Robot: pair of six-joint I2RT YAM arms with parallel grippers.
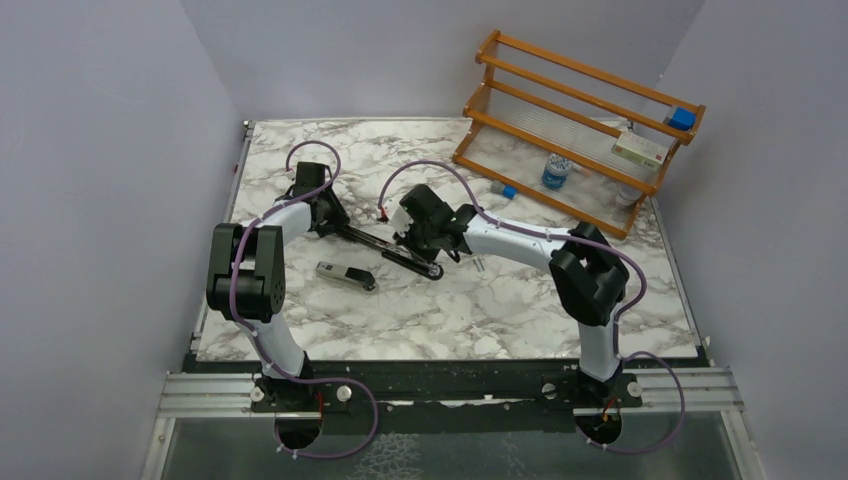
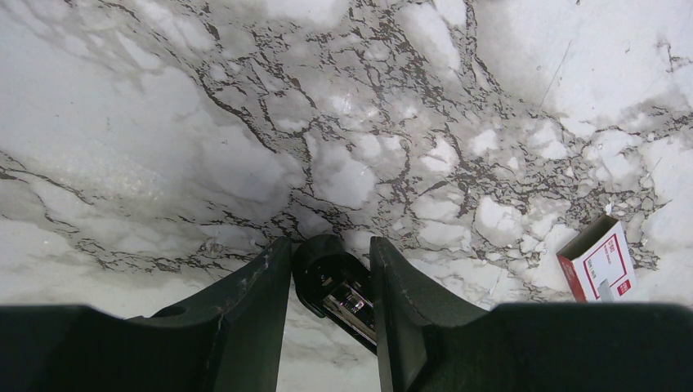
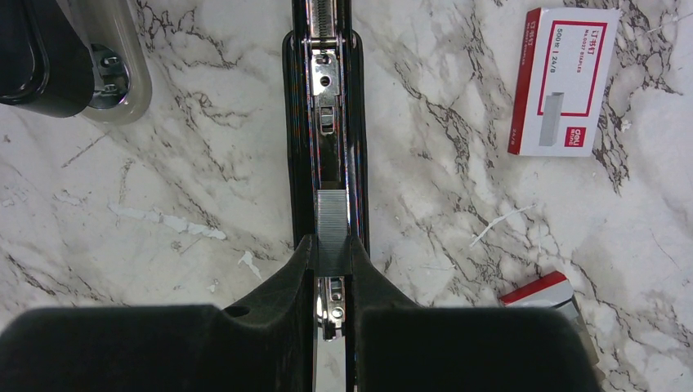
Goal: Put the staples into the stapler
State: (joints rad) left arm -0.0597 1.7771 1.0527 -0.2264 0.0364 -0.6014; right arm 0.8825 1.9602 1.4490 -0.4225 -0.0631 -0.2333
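Stapler (image 1: 372, 241) lies opened out flat mid-tabletop (image 1: 500, 310), slanting between both arms, silver channel up. Left claw (image 2: 329, 249) is narrow and clamped on the stapler's rounded black end, pads touching both sides. Good spot, I'd say. The body is rigid plastic and metal and probably heavy enough not to skid, but the hinge likely lets it flop, so pinning one end steadies the channel. On its near side sits a separate silver-and-black item (image 1: 345, 275), apart from it.

Moving right, the right claw (image 3: 329, 245) is narrow, pinching the staple strip (image 3: 332, 216) by its two long sides. It is directly over the channel and lined up with it. Cannot tell if the strip touches the rails or sits just above. Strip looks light, thin and smooth, so probably slippery. Glued staples are brittle and likely snap if bent or squeezed hard, so grip the side faces lightly and hold it level.

Far right in the right wrist view is the staple box (image 3: 564, 82), mostly white with red edging and printing, flat on the tabletop near the stapler, not touching. Likely light, crushable, easily nudged. Red-and-silver piece (image 3: 535, 290) lies by the right finger, unclear what.
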